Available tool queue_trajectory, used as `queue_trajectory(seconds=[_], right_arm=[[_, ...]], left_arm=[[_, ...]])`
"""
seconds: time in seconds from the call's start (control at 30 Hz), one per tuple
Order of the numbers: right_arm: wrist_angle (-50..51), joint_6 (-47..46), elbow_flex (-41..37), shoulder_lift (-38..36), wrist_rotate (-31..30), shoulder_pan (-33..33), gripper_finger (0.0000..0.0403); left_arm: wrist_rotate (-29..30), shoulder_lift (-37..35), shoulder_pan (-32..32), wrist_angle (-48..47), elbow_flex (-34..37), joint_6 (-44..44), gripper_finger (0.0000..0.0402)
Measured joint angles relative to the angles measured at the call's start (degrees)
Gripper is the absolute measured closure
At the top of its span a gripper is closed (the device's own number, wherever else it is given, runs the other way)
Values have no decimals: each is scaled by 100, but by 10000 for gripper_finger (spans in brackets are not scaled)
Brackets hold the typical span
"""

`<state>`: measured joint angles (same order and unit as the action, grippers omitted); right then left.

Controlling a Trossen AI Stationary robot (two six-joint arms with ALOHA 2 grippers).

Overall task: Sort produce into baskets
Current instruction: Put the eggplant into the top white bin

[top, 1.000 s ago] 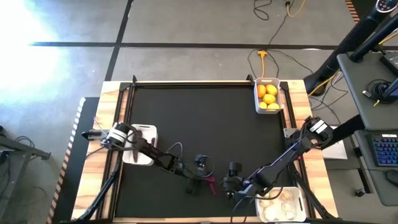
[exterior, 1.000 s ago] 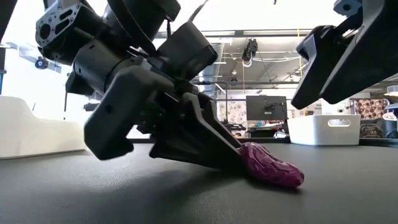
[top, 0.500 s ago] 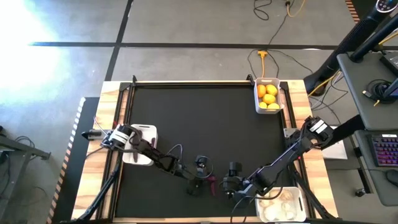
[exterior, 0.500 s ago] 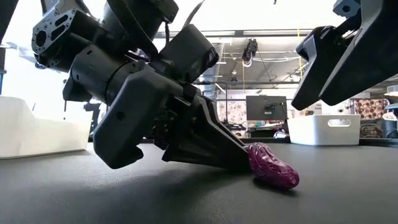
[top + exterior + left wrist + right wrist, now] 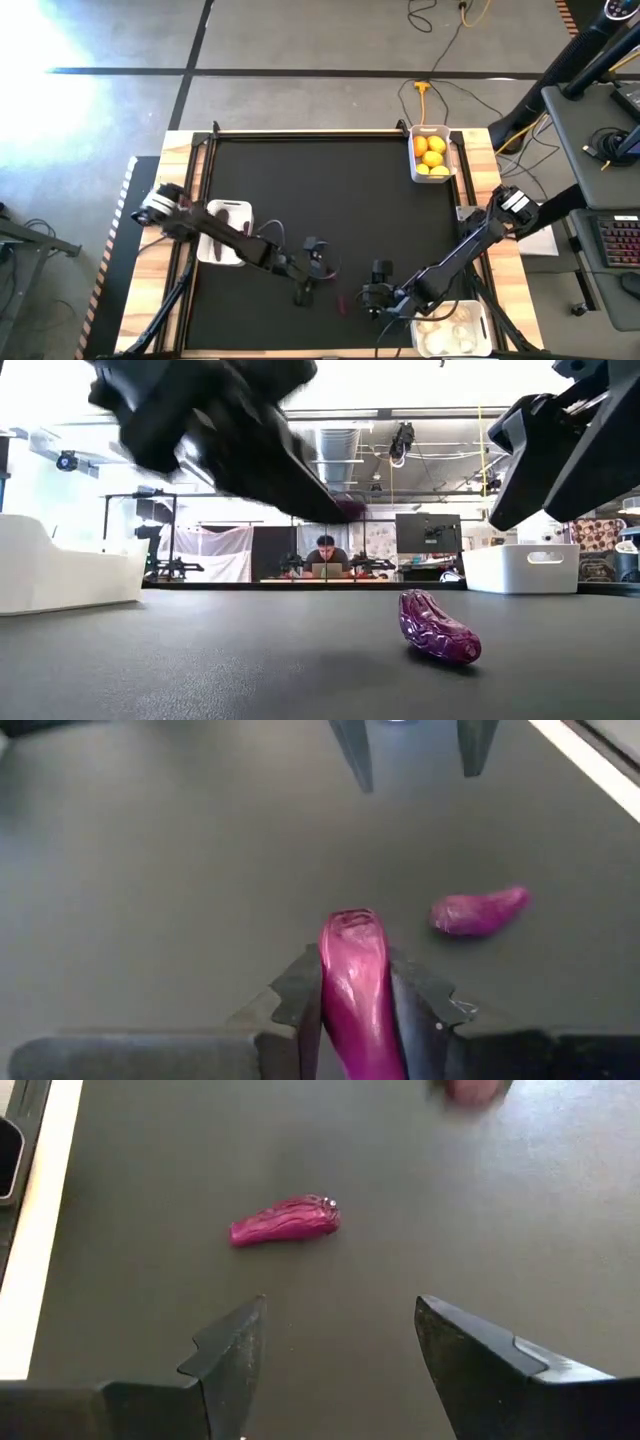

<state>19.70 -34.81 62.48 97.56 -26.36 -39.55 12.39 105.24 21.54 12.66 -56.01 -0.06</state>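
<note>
Purple veg clamped in left gripper, 2nd veg nearby

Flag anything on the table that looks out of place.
One purple vegetable lies loose on the black mat, outside every basket, near the open right gripper. The left gripper holds another purple vegetable. Nothing looks spilled or damaged.

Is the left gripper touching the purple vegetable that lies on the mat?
Apart. The low view shows the left gripper lifted well above the lying purple vegetable, with clear room between; its jaws hold another purple vegetable.
</note>
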Motion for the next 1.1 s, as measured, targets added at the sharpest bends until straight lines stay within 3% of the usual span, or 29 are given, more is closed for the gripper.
queue_trajectory(seconds=[0.17,0.37,0.5,0.63,0.83,1.1], right_arm=[[-33,68,-23,0,-65,4,152],[-74,237,-65,0,-70,4,158],[-91,335,-68,0,-77,5,158],[-116,347,-68,2,-72,-11,157],[-122,337,-68,2,-69,-121,157],[-164,113,-68,4,-19,-288,158]], left_arm=[[530,-1392,4,-2285,-11,-436,326],[1017,-2904,-7,-5277,-9,-2138,326],[1323,-3490,-21,-6908,-9,-3576,326],[1060,-3720,-130,-8137,-9,-4753,326],[484,-3710,-419,-8838,20,-5856,326],[-538,-3564,-1453,-8738,614,-5630,326]])
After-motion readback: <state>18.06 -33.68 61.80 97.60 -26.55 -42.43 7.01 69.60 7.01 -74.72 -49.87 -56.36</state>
